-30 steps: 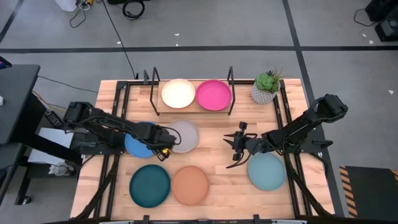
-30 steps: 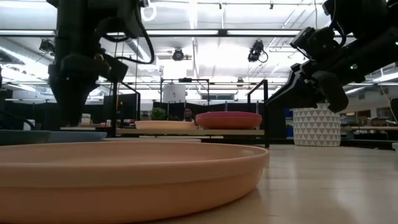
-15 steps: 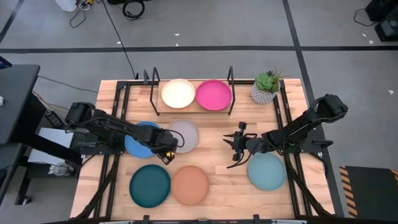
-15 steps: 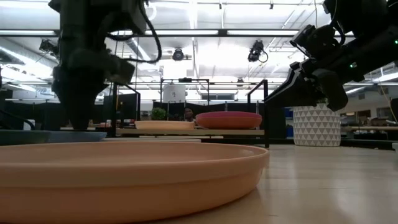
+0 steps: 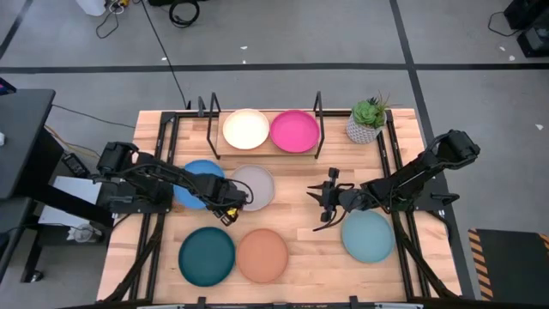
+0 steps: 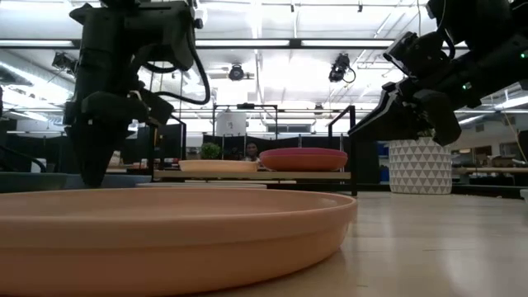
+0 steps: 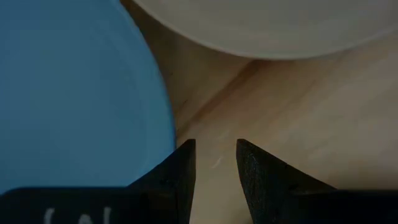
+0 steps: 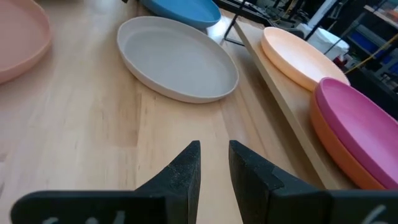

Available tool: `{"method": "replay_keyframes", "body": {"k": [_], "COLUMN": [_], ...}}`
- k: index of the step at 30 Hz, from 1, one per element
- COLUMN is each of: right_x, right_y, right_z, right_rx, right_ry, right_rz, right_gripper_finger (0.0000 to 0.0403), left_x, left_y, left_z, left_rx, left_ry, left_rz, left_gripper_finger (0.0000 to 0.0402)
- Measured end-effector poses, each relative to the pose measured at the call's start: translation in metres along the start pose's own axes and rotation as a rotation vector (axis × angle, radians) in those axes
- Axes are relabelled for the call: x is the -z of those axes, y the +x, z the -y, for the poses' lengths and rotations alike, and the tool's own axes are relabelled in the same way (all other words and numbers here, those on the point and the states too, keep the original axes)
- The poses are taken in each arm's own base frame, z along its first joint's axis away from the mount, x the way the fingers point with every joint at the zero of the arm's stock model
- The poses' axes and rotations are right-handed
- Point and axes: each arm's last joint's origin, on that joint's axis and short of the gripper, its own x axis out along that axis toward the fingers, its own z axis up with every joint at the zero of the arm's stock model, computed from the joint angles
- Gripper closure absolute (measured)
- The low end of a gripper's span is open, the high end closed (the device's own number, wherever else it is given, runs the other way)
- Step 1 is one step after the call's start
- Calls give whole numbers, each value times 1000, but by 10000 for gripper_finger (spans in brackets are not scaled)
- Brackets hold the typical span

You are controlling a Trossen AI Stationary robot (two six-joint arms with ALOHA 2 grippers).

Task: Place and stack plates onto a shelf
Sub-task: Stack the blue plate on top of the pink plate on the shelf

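On the shelf (image 5: 266, 150) the cream plate (image 5: 246, 129) sits beside the pink plate (image 5: 294, 130), which rests on an orange plate (image 8: 336, 146). The blue plate (image 5: 190, 182), grey plate (image 5: 255, 187), dark teal plate (image 5: 207, 256), tan plate (image 5: 262, 256) and light blue plate (image 5: 367, 236) lie flat on the tabletop. My left gripper (image 5: 226, 209) points down over bare wood between the blue and grey plates, its fingers a narrow gap apart (image 7: 214, 163). My right gripper (image 5: 327, 202) hovers, narrowly open (image 8: 213, 163), right of the grey plate. My left gripper comes from above with one finger (image 7: 181, 165) right beside the blue plate's rim (image 7: 169, 134), on its side facing the grey plate. Whether it touches the rim cannot be told. The other finger stands over bare wood.
A potted plant (image 5: 367, 120) in a white pot stands at the shelf's right end. Black metal uprights (image 5: 318, 107) bound the shelf ends. Black rails run along the table's left and right sides. Bare wood lies between the grey plate and my right gripper.
My left gripper has come down toward the tabletop and shifted slightly toward the near edge, ending beside the blue plate's rim. More of the blue plate shows from under the arm.
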Motion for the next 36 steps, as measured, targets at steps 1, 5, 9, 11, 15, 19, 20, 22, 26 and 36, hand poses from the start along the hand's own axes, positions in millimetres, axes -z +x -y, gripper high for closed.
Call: {"method": "replay_keyframes", "body": {"k": [1,5,9,11,15,19,20,22,26,36], "right_x": [0,0,0,0,0,1,2,4,7,9], "right_y": [0,0,0,0,0,0,0,-1,-2,-3], "right_z": [0,0,0,0,-1,-1,-1,-1,0,0], "right_rx": [-6,-6,-13,-17,-32,-33,-33,-34,-33,-32], "right_ry": [0,1,13,17,19,34,38,44,55,63], "right_rz": [1,0,1,0,2,-5,-5,-12,-4,6], "right_gripper_finger": [313,313,313,313,313,313,313,313,313,313], "left_x": [0,-8,-9,-8,-4,-1,0,2,4,1], "left_y": [-2,-21,-38,-38,-28,-11,-8,-4,1,5], "left_z": [1,12,11,8,2,-4,-5,-7,-12,-18], "left_rx": [17,51,-74,-119,-152,-151,-147,-153,-177,-166], "left_ry": [11,59,72,74,76,68,68,69,95,160], "left_rz": [-14,19,86,92,81,70,71,63,48,-2], "left_gripper_finger": [279,279,279,279,279,279,279,279,280,383]}}
